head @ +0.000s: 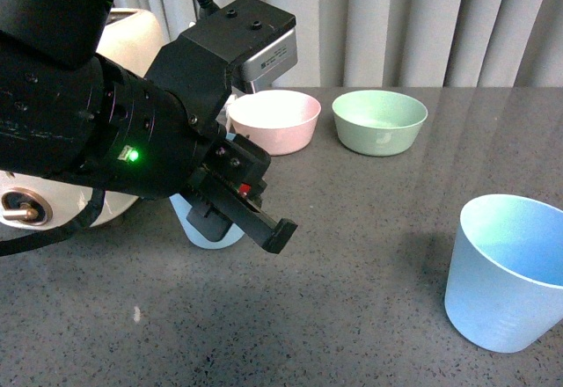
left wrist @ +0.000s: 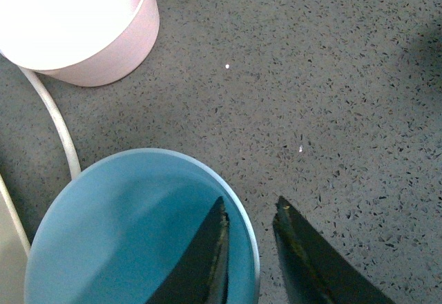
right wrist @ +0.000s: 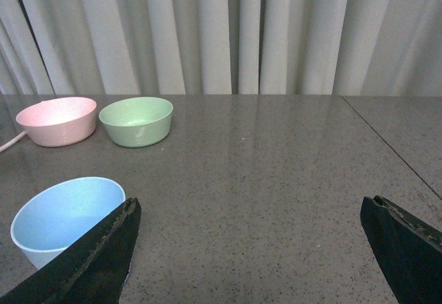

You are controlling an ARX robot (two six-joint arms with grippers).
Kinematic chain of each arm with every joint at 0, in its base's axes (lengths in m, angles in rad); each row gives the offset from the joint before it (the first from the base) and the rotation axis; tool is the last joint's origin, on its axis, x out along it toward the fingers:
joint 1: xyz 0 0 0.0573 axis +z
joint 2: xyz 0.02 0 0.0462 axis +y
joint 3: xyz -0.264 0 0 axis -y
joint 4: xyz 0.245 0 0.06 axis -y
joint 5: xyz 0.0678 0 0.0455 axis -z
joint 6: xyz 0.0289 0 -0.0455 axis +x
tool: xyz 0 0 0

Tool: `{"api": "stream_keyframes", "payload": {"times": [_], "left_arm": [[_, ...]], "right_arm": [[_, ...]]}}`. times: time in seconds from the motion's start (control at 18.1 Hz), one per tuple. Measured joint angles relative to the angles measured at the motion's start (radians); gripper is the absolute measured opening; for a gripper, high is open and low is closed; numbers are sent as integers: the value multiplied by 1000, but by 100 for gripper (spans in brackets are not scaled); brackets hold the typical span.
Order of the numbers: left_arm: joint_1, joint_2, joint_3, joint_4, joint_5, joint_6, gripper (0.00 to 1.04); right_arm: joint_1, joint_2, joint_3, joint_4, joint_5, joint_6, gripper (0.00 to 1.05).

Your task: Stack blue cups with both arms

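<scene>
Sky-blue matte plastic tumbler point(left wrist: 131, 235) stands upright on the speckled dark grey tabletop point(left wrist: 331, 97), on the robot's left, near a pale pink round bowl point(left wrist: 76, 27). The left gripper point(left wrist: 251, 207) straddles the tumbler's rim, one black finger inside and one outside. Its jaws are narrowly parted, and a sliver of table shows beside the outer finger, so they are not yet pinching. A second identical sky-blue tumbler point(head: 506, 273) stands well apart on the right, near the right gripper point(right wrist: 250, 211), whose jaws are spread wide and hold nothing. The step in hand looks like gripping the left cup. The jaws should close squarely on the wall, then lift straight up so the cup stays level and clear of the bowl
</scene>
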Motion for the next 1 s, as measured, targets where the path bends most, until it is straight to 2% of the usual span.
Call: {"api": "stream_keyframes", "payload": {"times": [0.11, 0.17, 0.39, 0.66, 1.0], "left_arm": [[-1, -15, 3, -16, 0, 0, 6], [-2, -23, 9, -23, 1, 0, 2], [-16, -99, 33, -105, 31, 0, 2], [-113, -226, 69, -263, 101, 61, 2], [-157, -222, 61, -312, 137, 131, 2]], "right_arm": [[0, 0, 0, 0, 0, 0, 98], [0, 0, 0, 0, 0, 0, 98], [0, 0, 0, 0, 0, 0, 98], [0, 0, 0, 0, 0, 0, 98], [0, 0, 0, 0, 0, 0, 98]]}}
